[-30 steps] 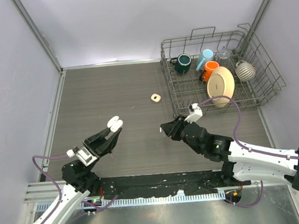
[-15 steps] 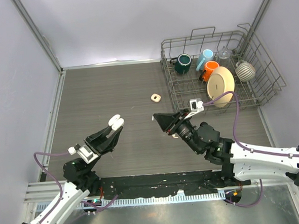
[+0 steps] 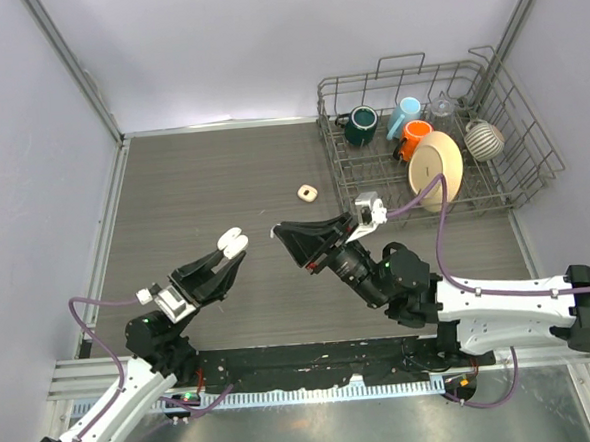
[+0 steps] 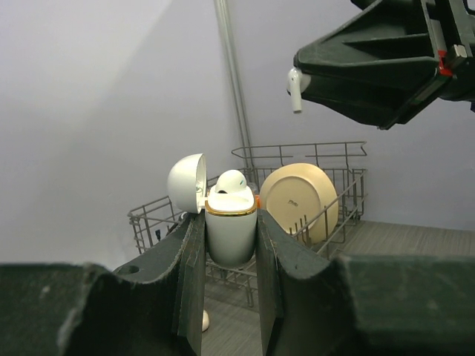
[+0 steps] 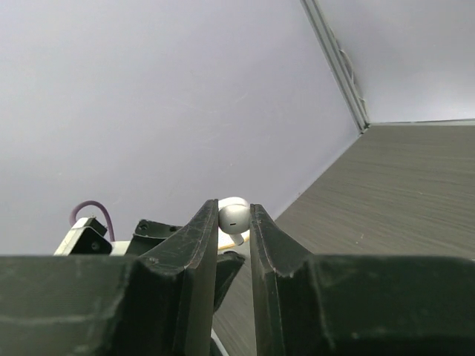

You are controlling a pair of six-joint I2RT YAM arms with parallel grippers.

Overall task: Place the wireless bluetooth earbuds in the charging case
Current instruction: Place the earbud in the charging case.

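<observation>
My left gripper [image 3: 231, 249] is shut on an open white charging case [image 4: 231, 233] with a gold rim and holds it above the table. The case's lid [image 4: 186, 183] is swung open to the left, and one white earbud [image 4: 231, 181] sits in it. My right gripper [image 3: 280, 232] is shut on a second white earbud [image 5: 235, 217], stem pointing down. This earbud also shows in the left wrist view [image 4: 296, 85], above and to the right of the case, apart from it. The right wrist view shows the left gripper below the earbud. No other earbuds are in view.
A small closed cream case [image 3: 307, 192] lies on the grey table [image 3: 193, 187] farther back. A wire dish rack [image 3: 518, 182] at the back right holds a green mug [image 3: 360, 125], an orange cup [image 3: 414, 136], a beige plate [image 3: 436, 169] and other items.
My right gripper has moved left with the earbud, closing most of the gap to the left gripper. The left gripper with the case has barely moved.
</observation>
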